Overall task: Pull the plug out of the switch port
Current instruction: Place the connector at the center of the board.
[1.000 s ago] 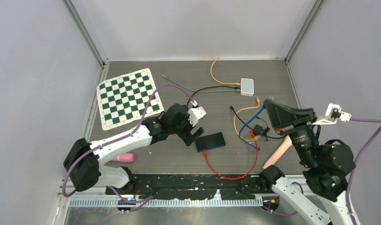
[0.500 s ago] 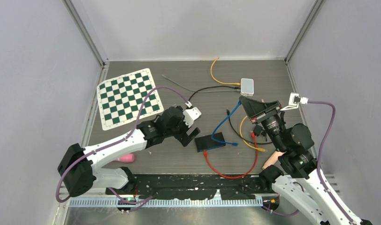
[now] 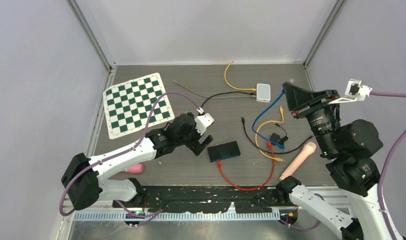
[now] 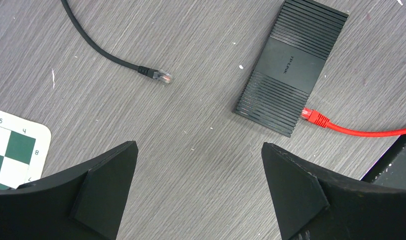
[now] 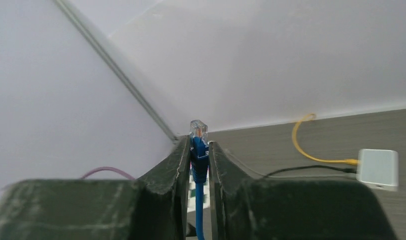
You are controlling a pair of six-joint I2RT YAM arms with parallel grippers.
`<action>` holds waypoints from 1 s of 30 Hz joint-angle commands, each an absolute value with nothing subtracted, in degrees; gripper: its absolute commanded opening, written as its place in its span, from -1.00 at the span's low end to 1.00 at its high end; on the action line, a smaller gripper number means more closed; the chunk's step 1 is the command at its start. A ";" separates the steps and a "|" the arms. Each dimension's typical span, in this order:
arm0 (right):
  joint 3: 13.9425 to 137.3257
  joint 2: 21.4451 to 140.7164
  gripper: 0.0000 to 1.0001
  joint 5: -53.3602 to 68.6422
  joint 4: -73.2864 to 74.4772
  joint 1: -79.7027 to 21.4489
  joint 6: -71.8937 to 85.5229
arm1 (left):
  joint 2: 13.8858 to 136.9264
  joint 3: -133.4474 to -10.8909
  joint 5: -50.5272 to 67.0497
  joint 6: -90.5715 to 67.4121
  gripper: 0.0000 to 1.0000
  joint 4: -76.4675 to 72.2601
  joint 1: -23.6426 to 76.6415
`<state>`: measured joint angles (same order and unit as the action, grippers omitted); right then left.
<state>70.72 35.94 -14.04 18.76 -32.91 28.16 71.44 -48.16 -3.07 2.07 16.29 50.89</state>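
The tabletop (image 3: pixel 191 72) is grey with a wood grain. At far left lies a green-and-white chequered mat (image 3: pixel 136 104). The switch (image 4: pixel 291 65) is black and ribbed, its cable (image 4: pixel 361 131) red. The plug (image 5: pixel 199 150) is blue, clear-tipped. The far box (image 3: pixel 263 92) is white, one lead (image 3: pixel 225 75) yellow.

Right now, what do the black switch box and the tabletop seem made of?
Switch box: likely matte black plastic, judging by moulded ribs and a printed logo. Tabletop: grey wood-grain finish, probably laminate; streaked grain with white flecks.
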 commanded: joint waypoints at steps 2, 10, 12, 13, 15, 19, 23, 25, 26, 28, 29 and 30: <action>77.79 43.44 -0.90 -23.60 34.91 -33.08 16.10 | 70.68 -48.57 -3.49 1.81 0.98 13.81 50.92; 81.38 58.49 -0.90 -9.50 41.62 -27.30 10.67 | 71.42 -48.73 -2.94 1.89 0.98 14.45 50.96; 81.15 62.62 -0.90 2.28 40.62 -21.09 11.03 | 71.59 -49.03 -2.81 1.85 0.98 15.07 50.95; 80.34 65.27 -0.90 5.67 38.43 -16.52 11.58 | 71.68 -48.98 -2.81 1.85 0.98 15.18 50.92; 78.53 69.09 -0.90 9.95 34.60 -12.21 13.12 | 71.62 -48.81 -2.78 1.77 0.98 15.18 50.95; 80.43 80.89 -0.90 16.84 31.78 -8.32 12.71 | 71.68 -48.82 -2.62 1.58 0.98 15.60 50.93; 83.48 90.42 -0.89 24.19 30.03 -6.16 16.38 | 71.67 -48.65 -2.86 1.67 0.98 16.23 50.95; 83.78 92.71 -0.88 28.51 28.87 -5.76 17.87 | 71.66 -48.41 -2.99 1.60 0.98 16.49 50.97; 82.73 93.25 -0.86 30.18 26.62 -5.75 18.47 | 71.63 -48.19 -3.11 1.51 0.98 16.45 50.93; 80.81 93.60 -0.83 31.85 23.52 -5.72 20.38 | 71.73 -47.74 -3.11 1.38 0.98 15.65 50.95; 80.48 94.24 -0.82 32.02 23.32 -5.71 21.03 | 72.10 -47.93 -3.00 1.40 0.98 15.61 50.96; 80.11 94.54 -0.77 31.88 23.56 -5.71 21.21 | 72.40 -48.28 -2.92 1.41 0.98 15.95 50.97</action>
<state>79.79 96.03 25.36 30.06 -5.76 17.96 71.55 -48.05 -2.96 1.89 17.02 50.89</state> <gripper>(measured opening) 0.210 0.992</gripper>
